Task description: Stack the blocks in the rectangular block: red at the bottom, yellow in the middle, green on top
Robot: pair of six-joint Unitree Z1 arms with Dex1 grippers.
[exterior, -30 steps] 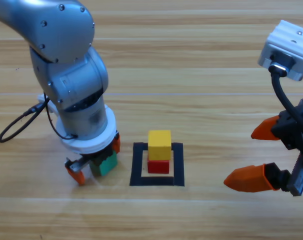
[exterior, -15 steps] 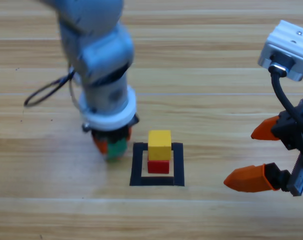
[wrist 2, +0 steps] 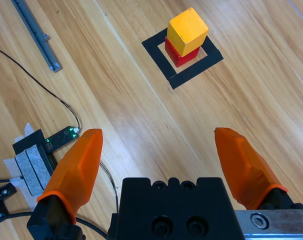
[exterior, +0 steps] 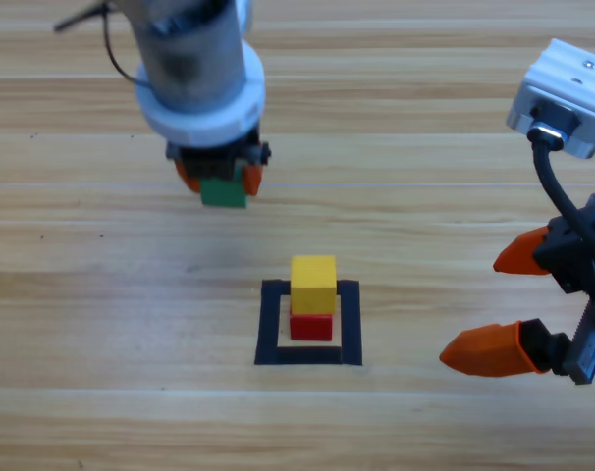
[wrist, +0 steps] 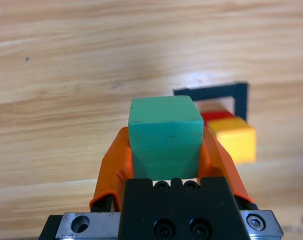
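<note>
- Now clamped between the jaws of the left gripper [exterior: 219, 177]: green [exterior: 223, 192], held off the table, up and left of the rectangular block [exterior: 350, 324].
- Inside it, yellow [exterior: 313, 284] atop red [exterior: 311, 327].
- Risk: off-centre lowering, nudging yellow, toppling the stack.
- Right gripper [exterior: 509, 304] parked at the right edge, jaws spread, empty.
- No readable writing or labels.

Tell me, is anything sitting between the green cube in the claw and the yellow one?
No. Between green cube and yellow cube, the high view shows only bare table.
</note>
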